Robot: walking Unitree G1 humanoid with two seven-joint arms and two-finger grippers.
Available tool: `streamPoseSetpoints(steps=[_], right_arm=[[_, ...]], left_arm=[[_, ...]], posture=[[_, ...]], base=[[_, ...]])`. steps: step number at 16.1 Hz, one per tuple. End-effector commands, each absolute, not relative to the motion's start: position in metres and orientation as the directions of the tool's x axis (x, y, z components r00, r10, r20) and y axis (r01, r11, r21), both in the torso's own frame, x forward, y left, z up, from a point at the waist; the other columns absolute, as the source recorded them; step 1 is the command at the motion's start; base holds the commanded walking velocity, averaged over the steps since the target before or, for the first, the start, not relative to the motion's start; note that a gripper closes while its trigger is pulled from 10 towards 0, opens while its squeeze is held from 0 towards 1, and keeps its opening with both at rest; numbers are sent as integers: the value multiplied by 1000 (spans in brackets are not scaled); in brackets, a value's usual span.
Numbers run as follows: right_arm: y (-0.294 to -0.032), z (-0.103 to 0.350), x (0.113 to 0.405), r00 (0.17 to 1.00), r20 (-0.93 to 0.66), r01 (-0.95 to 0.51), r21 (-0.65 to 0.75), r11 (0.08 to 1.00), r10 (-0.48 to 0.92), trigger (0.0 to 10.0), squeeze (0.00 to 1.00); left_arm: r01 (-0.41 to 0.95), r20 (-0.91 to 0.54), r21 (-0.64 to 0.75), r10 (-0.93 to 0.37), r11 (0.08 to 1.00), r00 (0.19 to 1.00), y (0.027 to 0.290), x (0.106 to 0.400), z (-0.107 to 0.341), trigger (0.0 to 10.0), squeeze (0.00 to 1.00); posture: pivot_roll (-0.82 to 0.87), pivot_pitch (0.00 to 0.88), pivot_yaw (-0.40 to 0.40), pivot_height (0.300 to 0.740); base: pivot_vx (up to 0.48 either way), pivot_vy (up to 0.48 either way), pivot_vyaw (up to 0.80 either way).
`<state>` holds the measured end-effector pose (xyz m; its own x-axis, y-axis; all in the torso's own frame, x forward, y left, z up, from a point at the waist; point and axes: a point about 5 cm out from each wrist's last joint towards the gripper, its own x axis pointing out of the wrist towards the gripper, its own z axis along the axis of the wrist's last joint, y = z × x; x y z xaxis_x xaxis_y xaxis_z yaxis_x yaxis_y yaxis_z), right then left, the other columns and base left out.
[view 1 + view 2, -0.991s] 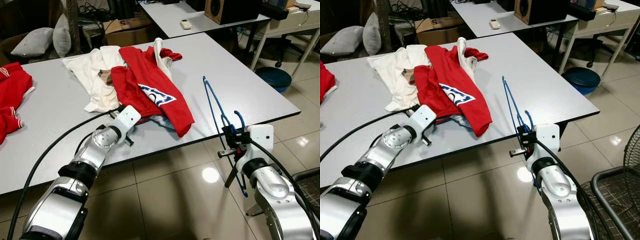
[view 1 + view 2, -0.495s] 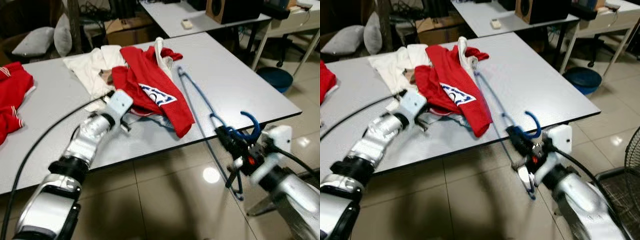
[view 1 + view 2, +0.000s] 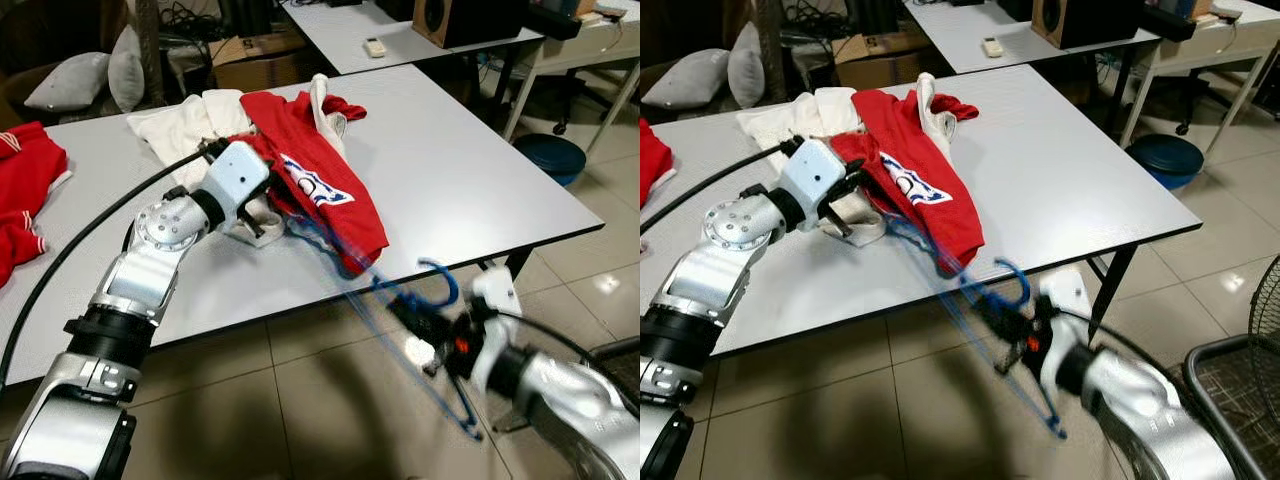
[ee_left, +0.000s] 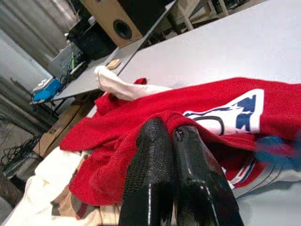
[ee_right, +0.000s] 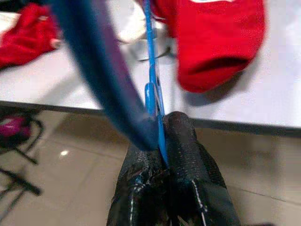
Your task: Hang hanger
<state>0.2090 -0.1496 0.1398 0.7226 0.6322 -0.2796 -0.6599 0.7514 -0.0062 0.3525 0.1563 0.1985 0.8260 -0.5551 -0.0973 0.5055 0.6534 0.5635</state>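
- Table (image 3: 480, 170): grey, running from 9 to 3 o'clock in the head views, with its near edge facing the robot.
- Clothes: a white garment (image 3: 185, 135) lies at 11 o'clock, and a red shirt (image 3: 320, 180) is draped over it toward the table edge. More red cloth (image 3: 25, 190) lies at 9 o'clock.
- Left gripper (image 4: 171, 141): its fingers are pinched together on a fold of the red shirt, lifting it off the pile.
- Right gripper (image 5: 157, 141): low at 4 o'clock, below the table edge, clamped narrow on the hanger.
- Hanger (image 3: 440, 295): blue and blurred. Its hook curls just above the right gripper, and one arm reaches up to the shirt's hem.
- Risks: the hanger arm could snag the hem or catch the table edge. The thin pinch on the shirt could slip, dropping it back.
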Motion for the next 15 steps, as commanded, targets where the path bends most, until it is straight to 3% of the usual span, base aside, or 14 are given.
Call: streamPoseSetpoints(steps=[1, 11, 15], right_arm=[[-146, 138, 212, 725, -291, -659, -29, 751, 624, 10000, 0], [-131, 140, 245, 757, -276, -635, -94, 767, 593, 10000, 0], [-114, 137, 267, 791, -258, -582, -39, 812, 555, 10000, 0]], left_arm=[[522, -123, 572, -563, 632, 817, 156, 349, 197, 0, 0], [548, -151, 560, -574, 622, 805, 146, 343, 198, 0, 0], [590, -154, 531, -615, 609, 773, 137, 337, 202, 0, 0]], posture=[[-66, 0, 89, 740], [-60, 0, 78, 740], [-57, 0, 75, 740]], base=[[0, 0, 0], [0, 0, 0], [0, 0, 0]])
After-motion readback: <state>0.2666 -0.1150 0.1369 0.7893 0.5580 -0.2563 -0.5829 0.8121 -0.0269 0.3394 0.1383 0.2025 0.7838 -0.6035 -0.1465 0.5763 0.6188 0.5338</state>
